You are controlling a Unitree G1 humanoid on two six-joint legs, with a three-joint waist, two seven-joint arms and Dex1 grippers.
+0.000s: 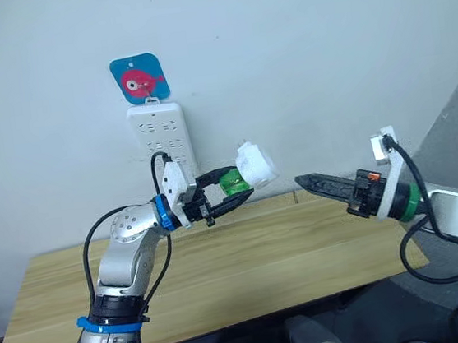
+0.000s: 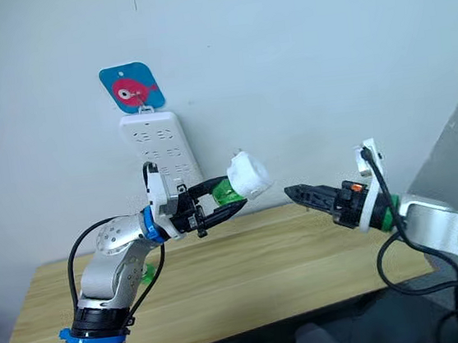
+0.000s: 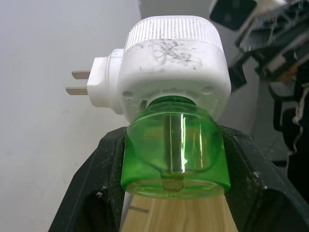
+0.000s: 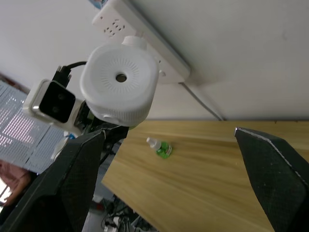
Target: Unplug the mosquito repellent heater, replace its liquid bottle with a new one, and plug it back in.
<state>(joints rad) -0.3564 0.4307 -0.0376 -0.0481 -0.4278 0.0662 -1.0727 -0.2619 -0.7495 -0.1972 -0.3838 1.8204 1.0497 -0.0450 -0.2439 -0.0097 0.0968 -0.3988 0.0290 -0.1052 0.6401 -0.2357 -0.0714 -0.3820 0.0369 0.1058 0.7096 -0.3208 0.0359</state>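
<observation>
The mosquito repellent heater [image 1: 257, 164], a white rounded unit with a round vent hole on its face [image 4: 119, 84], hangs unplugged in the air above the table. Its two metal prongs [image 3: 79, 82] are bare. A green liquid bottle [image 3: 176, 150] is fitted into its underside. My left gripper [image 1: 237, 185] is shut on that bottle. Level with the heater and a short way to its right, my right gripper [image 1: 303, 183] is open and empty, pointing at the vent face. Another small green bottle [image 4: 164, 148] with a white cap stands on the wooden table [image 1: 305, 254].
A long white power strip [image 1: 161, 134] hangs on the wall behind the left arm, under a blue square hook with a pink fish [image 1: 140, 78]. Its cable runs down behind the table. A grey panel stands at the far right.
</observation>
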